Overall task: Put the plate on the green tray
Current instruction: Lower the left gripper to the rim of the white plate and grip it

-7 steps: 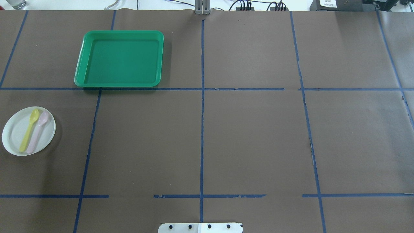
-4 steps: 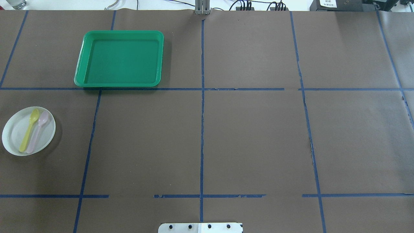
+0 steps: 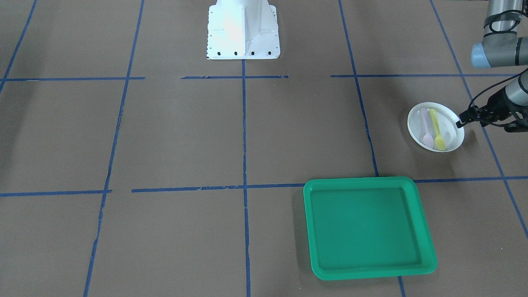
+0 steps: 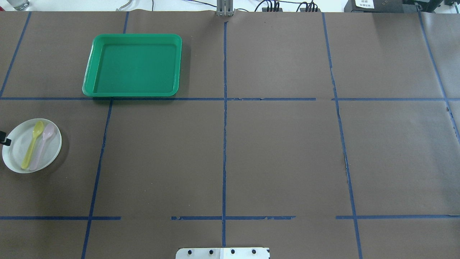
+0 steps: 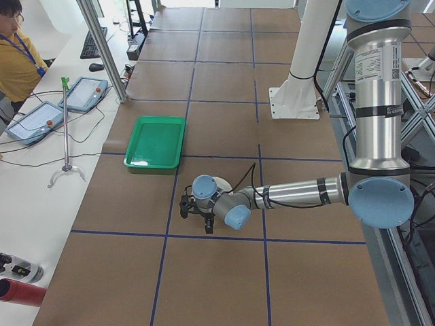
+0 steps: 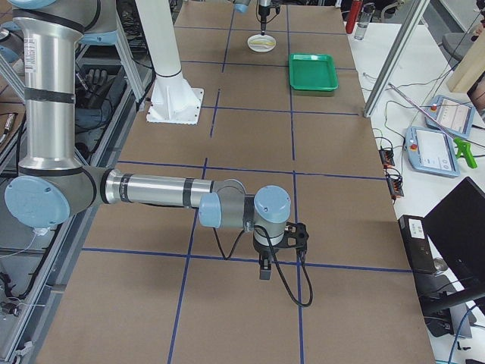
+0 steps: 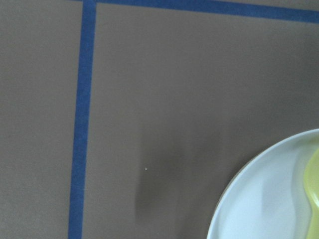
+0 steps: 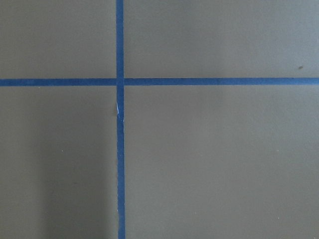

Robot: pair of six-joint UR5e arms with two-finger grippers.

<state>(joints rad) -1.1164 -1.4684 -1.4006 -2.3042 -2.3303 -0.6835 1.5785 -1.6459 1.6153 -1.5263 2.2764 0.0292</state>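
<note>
A white plate (image 4: 16, 151) lies at the table's left side with a yellow spoon (image 4: 31, 145) and a pink spoon (image 4: 42, 147) on it. It also shows in the front-facing view (image 3: 451, 132) and in the left wrist view (image 7: 269, 199). The green tray (image 4: 133, 64) stands empty at the back left, apart from the plate. My left gripper (image 3: 484, 123) hangs open at the plate's outer rim, one fingertip (image 4: 3, 139) just over the rim. My right gripper (image 6: 265, 265) shows only in the right side view, far from the plate; it is open.
Brown paper with blue tape lines covers the table (image 4: 280, 151). The robot's white base (image 3: 242, 31) stands at the middle of the near edge. Cables and boxes (image 4: 373, 4) lie past the far edge. An operator (image 5: 17, 54) sits beside the far edge.
A fingertip of my left gripper has come into the overhead view at the left edge, beside the plate. The plate, spoons and tray have not moved.
</note>
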